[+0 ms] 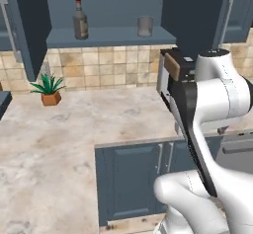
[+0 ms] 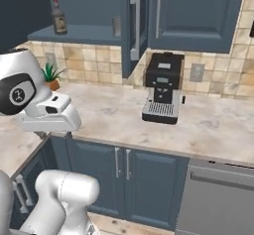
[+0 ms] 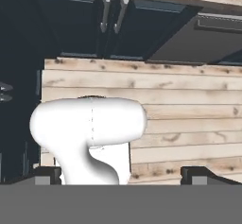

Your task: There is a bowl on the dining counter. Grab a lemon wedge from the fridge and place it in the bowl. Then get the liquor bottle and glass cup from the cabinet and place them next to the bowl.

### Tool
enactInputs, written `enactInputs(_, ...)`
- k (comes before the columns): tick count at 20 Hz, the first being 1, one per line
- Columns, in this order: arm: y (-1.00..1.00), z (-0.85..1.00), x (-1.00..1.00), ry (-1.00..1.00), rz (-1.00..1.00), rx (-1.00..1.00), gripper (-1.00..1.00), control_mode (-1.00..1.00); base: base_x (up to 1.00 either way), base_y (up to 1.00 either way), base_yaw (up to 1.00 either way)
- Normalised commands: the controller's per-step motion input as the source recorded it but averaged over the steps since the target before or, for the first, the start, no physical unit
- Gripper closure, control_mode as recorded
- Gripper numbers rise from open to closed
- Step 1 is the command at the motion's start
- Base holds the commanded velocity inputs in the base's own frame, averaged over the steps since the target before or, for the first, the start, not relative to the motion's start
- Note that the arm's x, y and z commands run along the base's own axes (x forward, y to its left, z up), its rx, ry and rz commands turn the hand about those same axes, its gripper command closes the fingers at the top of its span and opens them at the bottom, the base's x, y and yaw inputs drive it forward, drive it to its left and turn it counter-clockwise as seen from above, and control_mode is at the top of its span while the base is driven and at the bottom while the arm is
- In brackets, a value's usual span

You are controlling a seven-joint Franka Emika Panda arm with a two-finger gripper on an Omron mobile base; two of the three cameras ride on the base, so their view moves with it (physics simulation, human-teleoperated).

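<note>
The dark blue wall cabinet [image 1: 108,36] stands open above the tiled backsplash. On its shelf the liquor bottle [image 1: 80,24] [image 2: 59,17], with its red cap, stands at the left. The grey glass cup [image 1: 145,26] [image 2: 116,26] stands on the same shelf to the right. My gripper [image 3: 122,176] is open and holds nothing. It points down at the wooden floor and the base cabinet fronts, far below the shelf. In both base views my arm is folded in front of the counter. The bowl, lemon wedge, fridge and dining counter are out of view.
A potted plant [image 1: 49,91] [image 2: 50,76] sits on the beige wall counter [image 1: 99,114] under the cabinet. A black coffee machine [image 2: 162,88] stands to the right, beneath the open cabinet door [image 2: 134,26]. Blue base cabinets [image 2: 119,174] and a grey dishwasher front [image 2: 213,199] lie below.
</note>
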Motion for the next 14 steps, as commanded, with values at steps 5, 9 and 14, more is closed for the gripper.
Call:
enactInputs(5, 0.0, 0.0, 0.0, 0.0, 0.0, 0.0, -1.0, 1.0, 0.78, 0.0, 0.0)
enactInputs(9, 0.0, 0.0, 0.0, 0.0, 0.0, 0.0, -1.0, 1.0, 0.8, 0.04, 0.0)
enactInputs(14, 0.0, 0.0, 0.0, 0.0, 0.0, 0.0, -1.0, 1.0, 0.84, 0.02, 0.01)
